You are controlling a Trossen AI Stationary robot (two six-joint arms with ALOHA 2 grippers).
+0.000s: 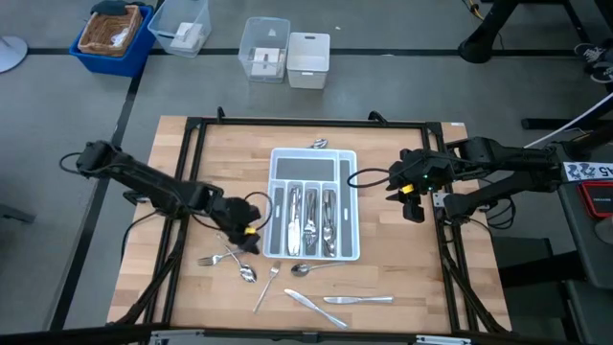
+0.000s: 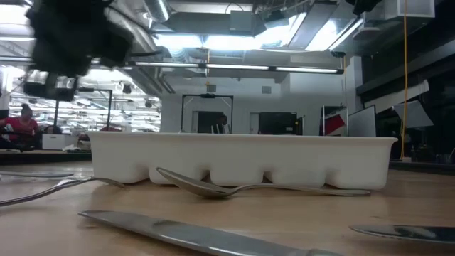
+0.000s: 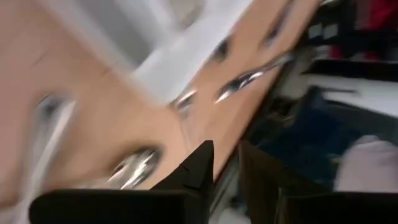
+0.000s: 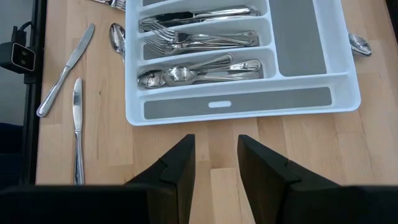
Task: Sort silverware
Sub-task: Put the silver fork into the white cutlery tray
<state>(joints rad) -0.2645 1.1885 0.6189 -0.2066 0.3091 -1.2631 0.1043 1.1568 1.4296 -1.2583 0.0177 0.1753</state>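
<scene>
High view: white tray (image 1: 313, 158) at table centre, three middle slots holding sorted silverware (image 1: 312, 218), the leftmost slot and the far cross slot showing only grey liner. Loose pieces on the wood near the tray's near-left corner: a fork (image 1: 216, 259), a spoon (image 1: 247, 272) and a second fork (image 1: 267, 287); another spoon (image 1: 314, 268) lying just off the tray's near edge; two knives (image 1: 314, 303) (image 1: 359, 300) nearer still, close to the table's front edge. One more piece (image 1: 318, 145) just beyond the tray's far edge.

Left gripper (image 1: 245, 235) low over the table just left of the tray, beside the loose fork and spoon; in its blurred wrist view, fingers (image 3: 200, 165) slightly parted with nothing seen between them, above wood and shiny pieces.

Right gripper (image 1: 395, 178) hovering right of the tray, well clear of it. Right wrist view: fingers (image 4: 179, 163) apart, empty, pointed at the tray's long side (image 4: 242, 109); spoons (image 4: 199, 71), forks (image 4: 199, 42) and knives (image 4: 199, 17) in separate slots, two knives (image 4: 65, 70) (image 4: 77, 130) on bare wood beyond the tray's end.

Low view: tray wall (image 2: 242, 160) across the middle, spoon (image 2: 206, 186) resting in front of it, knife (image 2: 192, 233) nearest, left gripper (image 2: 67, 43) a dark blur at upper left. Person in red (image 2: 21, 125) far off in the room at left.
</scene>
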